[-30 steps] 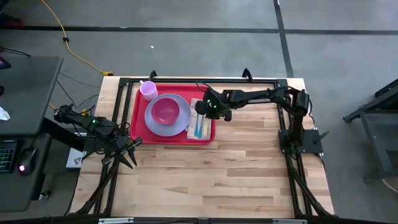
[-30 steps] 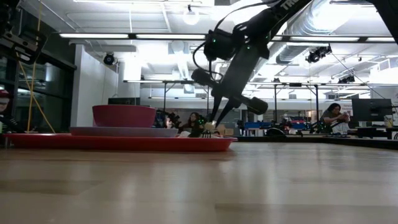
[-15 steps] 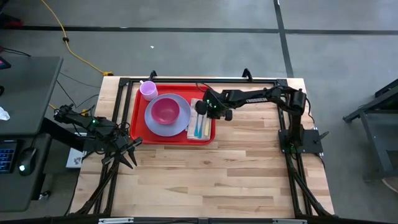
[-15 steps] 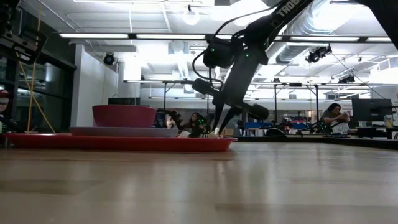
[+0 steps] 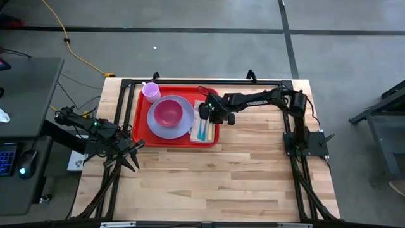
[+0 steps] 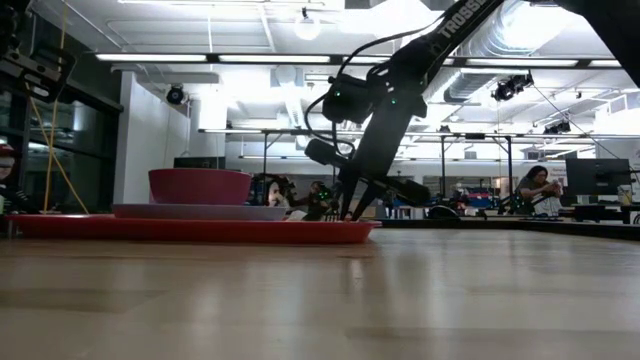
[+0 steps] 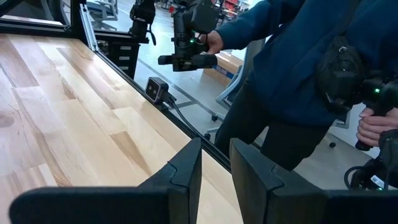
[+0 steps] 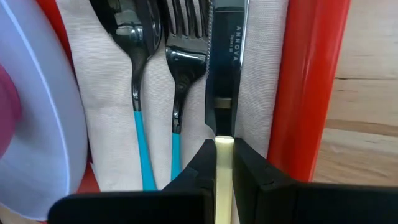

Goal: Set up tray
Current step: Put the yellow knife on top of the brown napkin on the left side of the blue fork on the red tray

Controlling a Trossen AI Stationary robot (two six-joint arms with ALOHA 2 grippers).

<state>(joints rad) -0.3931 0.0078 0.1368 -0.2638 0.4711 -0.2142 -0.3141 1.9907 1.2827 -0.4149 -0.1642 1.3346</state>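
Observation:
The red tray [image 5: 140, 107] lies flat at the table's far left. On it sit a lavender plate [image 5: 155, 126] with a pink bowl [image 5: 168, 113], a small lavender cup [image 5: 150, 92] and a beige napkin [image 5: 204, 130]. In the right wrist view the napkin [image 8: 112, 124] carries a spoon [image 8: 134, 37] and a fork [image 8: 180, 56], both with teal handles, and a knife [image 8: 227, 43]. My right gripper [image 5: 207, 114] is low over the napkin, shut on the knife. My left gripper [image 5: 133, 155] waits open at the table's left edge. My right gripper [image 8: 224, 165] pinches the knife's cream handle [image 8: 224, 146] between its two fingers, just behind the dark blade. The fingers come from above, pointing down with a slight tilt [image 6: 350, 210]. The blade lies along the napkin, next to the fork and near the tray's right rim [image 8: 308, 87].
Bare wooden tabletop [image 5: 240, 171] spreads over the near and right parts of the table. A black frame rail [image 5: 202, 81] runs along the far edge. People stand beyond the table, one holding controller handles [image 7: 186, 56].
My right gripper, still shut on the knife, has sunk a little toward the napkin, its wrist tipping. The knife has come down with it beside the fork.

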